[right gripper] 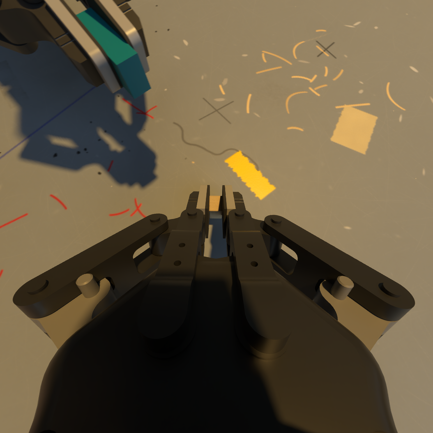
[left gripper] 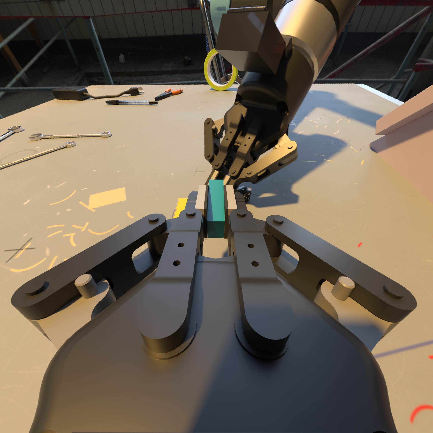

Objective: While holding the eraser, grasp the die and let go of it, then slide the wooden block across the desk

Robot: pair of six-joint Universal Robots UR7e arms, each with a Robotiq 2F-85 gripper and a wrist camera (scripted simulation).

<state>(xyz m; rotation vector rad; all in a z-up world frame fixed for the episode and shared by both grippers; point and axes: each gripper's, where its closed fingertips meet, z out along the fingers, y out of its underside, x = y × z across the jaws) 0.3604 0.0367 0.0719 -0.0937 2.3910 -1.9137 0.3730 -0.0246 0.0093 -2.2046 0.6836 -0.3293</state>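
Note:
My left gripper (left gripper: 216,195) is shut on a teal eraser (left gripper: 215,210) and holds it above the desk. It also shows at the top left of the right wrist view (right gripper: 124,77), with the eraser (right gripper: 110,44) in its jaws. A small black die (left gripper: 244,193) lies on the desk just right of the eraser. My right gripper (right gripper: 214,198) is shut on a small light wooden block (right gripper: 214,203) low over the desk. In the left wrist view its fingers (left gripper: 230,177) reach down just behind the eraser, tips hidden. The die does not show in the right wrist view.
Several wrenches (left gripper: 70,135), a pen (left gripper: 131,102), a black adapter with cable (left gripper: 70,93), pliers (left gripper: 168,93) and a yellow tape roll (left gripper: 209,77) lie at the far side. A pink box (left gripper: 410,140) stands at the right. Flat yellow patches (right gripper: 249,174) mark the desk.

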